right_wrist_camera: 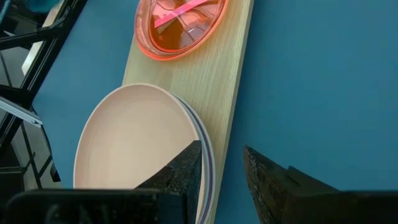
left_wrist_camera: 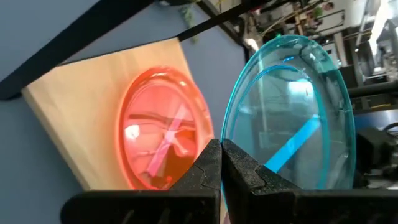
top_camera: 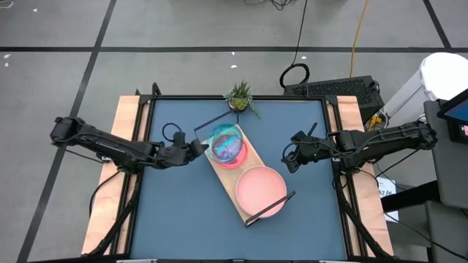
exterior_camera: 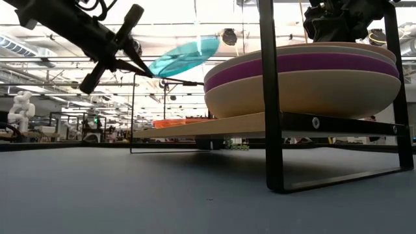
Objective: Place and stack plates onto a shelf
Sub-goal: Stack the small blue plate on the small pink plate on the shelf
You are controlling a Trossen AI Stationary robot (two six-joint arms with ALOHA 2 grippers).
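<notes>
Table [top_camera: 183,219]: dark blue top, with light wooden side rails showing along its left and right edges. Small potted plant [top_camera: 240,96] with spiky green leaves stands at the far edge of the table, near the middle. Grey floor [top_camera: 183,29] around the table carries dark tape lines. Coiled black cable [top_camera: 294,74] lies on the floor behind the table; a yellow cable [top_camera: 356,36] runs beside it toward a black keyboard-like unit [top_camera: 340,89]. In the low view, an orange-red bowl [exterior_camera: 174,122] sits on the wooden board, with ceiling strip lights [exterior_camera: 58,45] beyond, and a white robot figure [exterior_camera: 20,107] stands at far left.
</notes>
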